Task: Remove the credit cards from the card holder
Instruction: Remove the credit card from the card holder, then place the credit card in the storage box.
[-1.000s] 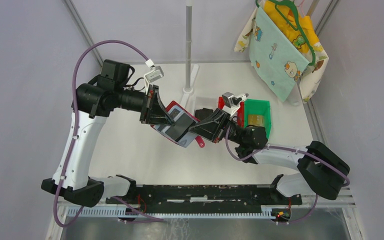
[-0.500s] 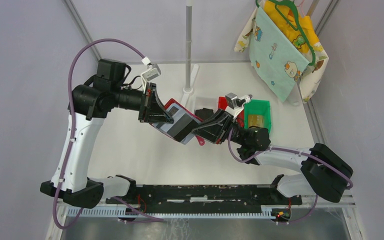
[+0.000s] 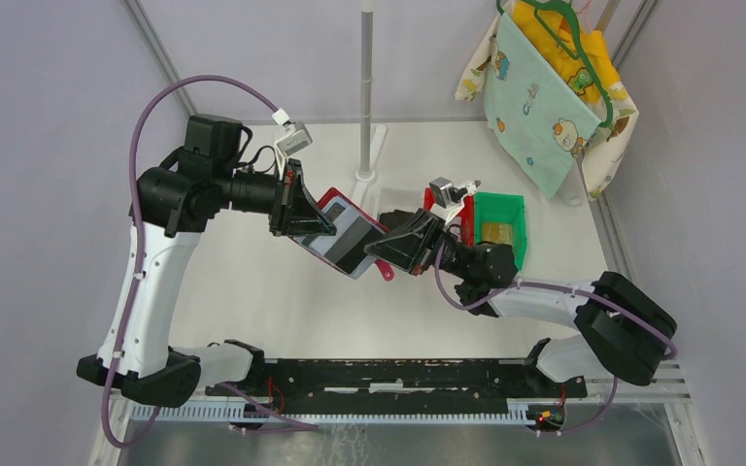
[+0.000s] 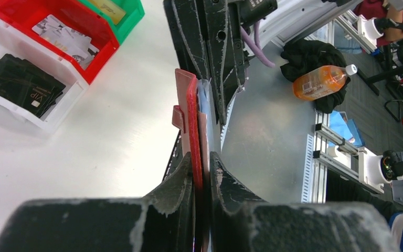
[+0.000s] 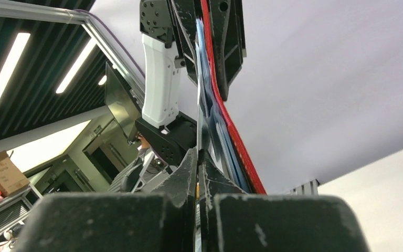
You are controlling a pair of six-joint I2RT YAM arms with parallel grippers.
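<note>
The red card holder (image 3: 338, 209) is held open in the air over the table's middle. My left gripper (image 3: 313, 226) is shut on its left end. In the left wrist view the holder (image 4: 191, 105) stands edge-on between my jaws (image 4: 202, 157). My right gripper (image 3: 379, 249) is shut on the edge of a thin grey-blue credit card (image 3: 354, 243) still lying against the holder's inner panels. In the right wrist view the card (image 5: 198, 131) runs up from my jaws (image 5: 198, 153), with the red holder (image 5: 231, 131) just to its right.
A green bin (image 3: 515, 209) with a tan card stands right of the grippers. A red bin (image 4: 92, 41) and a white bin (image 4: 52, 113) with cards stand beside it. A pole stand (image 3: 364, 97) is at the back, and hanging cloths (image 3: 544, 87) at the back right.
My left gripper, with the holder, has shifted a little toward the back. Both grips are unchanged.
</note>
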